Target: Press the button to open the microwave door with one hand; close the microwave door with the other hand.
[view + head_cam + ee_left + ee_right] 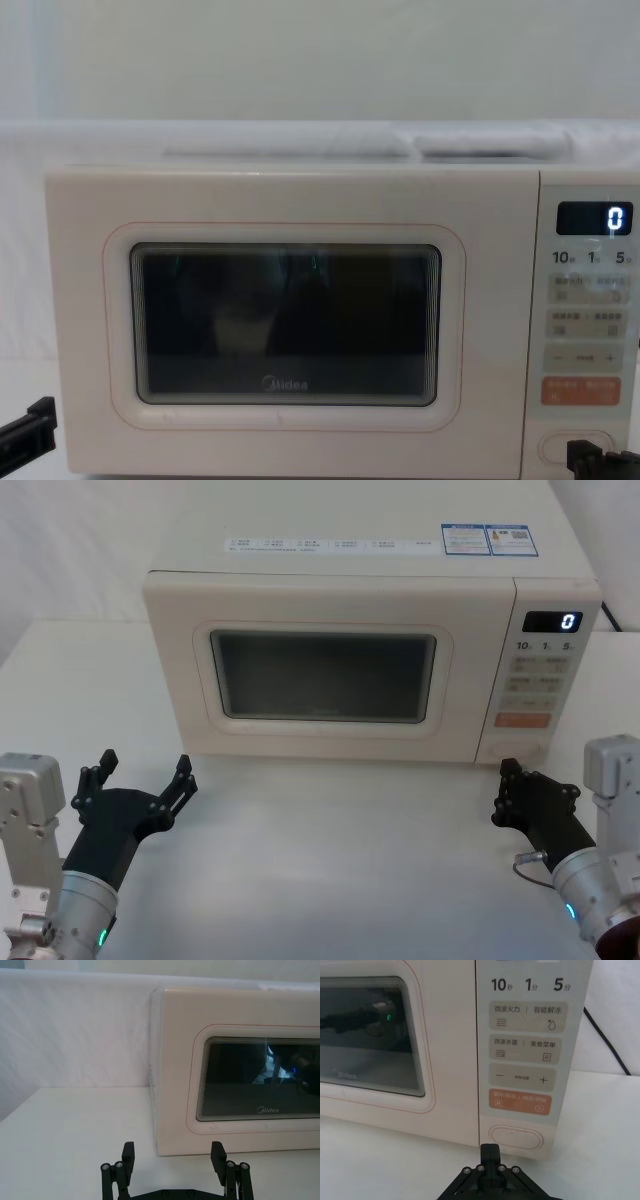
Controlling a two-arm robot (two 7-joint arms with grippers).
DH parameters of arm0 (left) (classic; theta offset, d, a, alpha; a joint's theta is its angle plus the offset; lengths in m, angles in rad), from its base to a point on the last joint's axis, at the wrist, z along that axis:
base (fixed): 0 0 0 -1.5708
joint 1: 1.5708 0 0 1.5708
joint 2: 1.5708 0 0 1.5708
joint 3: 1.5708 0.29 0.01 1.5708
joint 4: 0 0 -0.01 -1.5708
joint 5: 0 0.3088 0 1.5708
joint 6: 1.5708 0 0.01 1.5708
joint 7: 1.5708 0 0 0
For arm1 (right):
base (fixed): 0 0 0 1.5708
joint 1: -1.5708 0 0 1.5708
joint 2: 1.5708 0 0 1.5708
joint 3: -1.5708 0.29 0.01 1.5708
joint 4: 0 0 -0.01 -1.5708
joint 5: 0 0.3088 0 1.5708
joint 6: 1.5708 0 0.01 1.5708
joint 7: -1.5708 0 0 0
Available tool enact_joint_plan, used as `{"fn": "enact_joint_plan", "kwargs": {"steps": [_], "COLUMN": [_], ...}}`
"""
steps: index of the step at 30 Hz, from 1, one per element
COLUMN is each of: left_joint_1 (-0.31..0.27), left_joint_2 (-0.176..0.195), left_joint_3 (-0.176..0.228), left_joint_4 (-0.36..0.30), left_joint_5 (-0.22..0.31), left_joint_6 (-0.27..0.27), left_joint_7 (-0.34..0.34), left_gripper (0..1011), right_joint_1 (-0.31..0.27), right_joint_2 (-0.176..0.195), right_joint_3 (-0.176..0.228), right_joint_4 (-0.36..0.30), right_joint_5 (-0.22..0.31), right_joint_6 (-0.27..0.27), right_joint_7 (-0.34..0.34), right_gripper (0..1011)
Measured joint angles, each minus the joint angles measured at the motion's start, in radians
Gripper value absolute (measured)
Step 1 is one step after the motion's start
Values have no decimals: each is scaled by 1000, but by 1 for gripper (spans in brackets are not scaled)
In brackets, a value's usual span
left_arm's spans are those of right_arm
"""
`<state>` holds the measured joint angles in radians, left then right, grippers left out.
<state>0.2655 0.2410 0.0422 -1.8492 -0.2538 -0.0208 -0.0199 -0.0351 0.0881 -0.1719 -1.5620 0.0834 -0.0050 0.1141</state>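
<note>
Microwave [340, 660] sits at the back of the white bench [340, 870], its long axis running left to right and its front facing the robot. The microwave door [322, 675] lies flush and closed, taking up the left and middle of the front; the control panel stands at the right end, black display reading "0". The button [515, 1137], a wide cream oval, lies at the bottom of that panel, just under the orange key [520, 1101], with its long side level.

Bare bench spreads in front of the oven and off to its left side, leaving room before the door.

The right tool [512, 792] hovers low in front of the panel's lower corner, near the button but apart from it, its fingers drawn together to a single tip and holding nothing. The left tool [145, 778] hangs over the bench before the door's left end, well apart from it, fingers [128, 1156] spread wide and empty.
</note>
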Motion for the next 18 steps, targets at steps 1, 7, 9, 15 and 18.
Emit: {"fn": "enact_joint_plan", "kwargs": {"steps": [1, 7, 9, 15, 18], "left_joint_1": [0, 0, 0, 0, 0], "left_joint_2": [0, 0, 0, 0, 0], "left_joint_3": [0, 0, 0, 0, 0], "left_joint_4": [0, 0, 0, 0, 0], "left_joint_5": [0, 0, 0, 0, 0], "left_joint_6": [0, 0, 0, 0, 0], "left_joint_7": [0, 0, 0, 0, 0], "left_gripper": [1001, 1001, 1001, 1001, 1001], "right_joint_1": [4, 33, 41, 66, 76], "right_joint_2": [0, -4, -5, -12, -16], "right_joint_3": [0, 1, 2, 5, 8], "right_joint_4": [5, 39, 47, 77, 90], "right_joint_5": [-1, -10, -11, -16, -17], "right_joint_6": [1, 2, 2, 1, -1], "right_joint_7": [0, 2, 2, 2, 1], "right_gripper": [0, 0, 0, 0, 0]}}
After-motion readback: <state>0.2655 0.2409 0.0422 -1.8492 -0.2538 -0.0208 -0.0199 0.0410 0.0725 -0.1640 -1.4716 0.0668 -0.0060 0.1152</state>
